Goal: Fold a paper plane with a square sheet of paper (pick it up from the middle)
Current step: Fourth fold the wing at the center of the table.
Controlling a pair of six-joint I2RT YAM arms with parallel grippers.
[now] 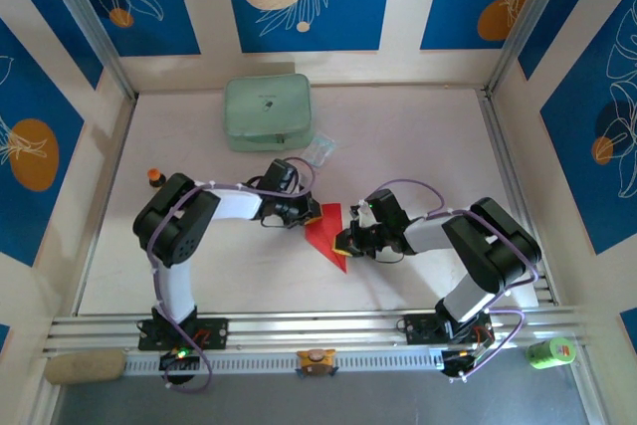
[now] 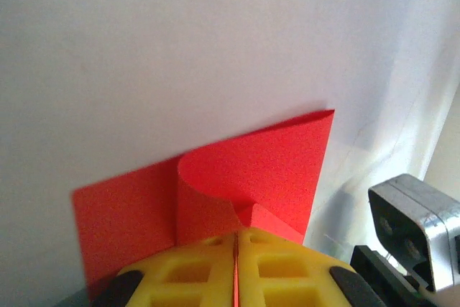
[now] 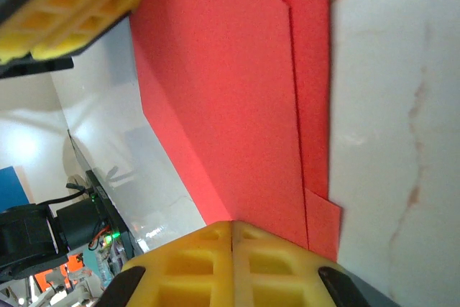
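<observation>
**Two grippers meet on the folded red sheet**

From above, the square sheet of paper (image 1: pixel 326 234) lies on the table (image 1: pixel 418 136) between the two tools. It is folded to a triangular outline, its point toward the arm bases. The left gripper (image 1: pixel 311 214) sits at the sheet's upper left edge and the right gripper (image 1: pixel 348 242) at its right edge, the two close together.

In the left wrist view, the left tool's yellow pads (image 2: pixel 194 271) are nearly together on the paper, and a thin red line shows in the seam between them. Just ahead of the tips the sheet curls up into a rounded flap. A flat layer spreads ahead and to the left.

In the right wrist view, the right tool's pads (image 3: pixel 187 257) are pressed together with no gap. The red sheet reaches right up to the tips, and layered edges run ahead on the right side. I cannot tell whether any paper is caught between these pads.

A pale green pouch (image 1: pixel 267 111) lies well beyond the left gripper, with a small clear packet (image 1: pixel 320 149) just beside it.
</observation>
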